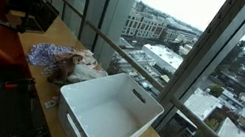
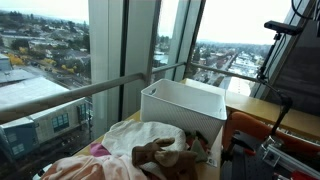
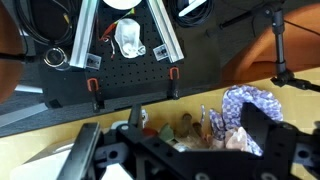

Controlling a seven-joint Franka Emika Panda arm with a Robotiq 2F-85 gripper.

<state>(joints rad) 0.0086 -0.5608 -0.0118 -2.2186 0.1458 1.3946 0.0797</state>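
Counter: pale wood, running along tall windows.
Gripper: fingers spread, holding nothing, over the counter.
Clothes pile: crumpled, well below the gripper.
White bin: open-topped, past the pile, by the glass.

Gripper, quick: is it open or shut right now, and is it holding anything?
Gripper: open wide, holding nothing.
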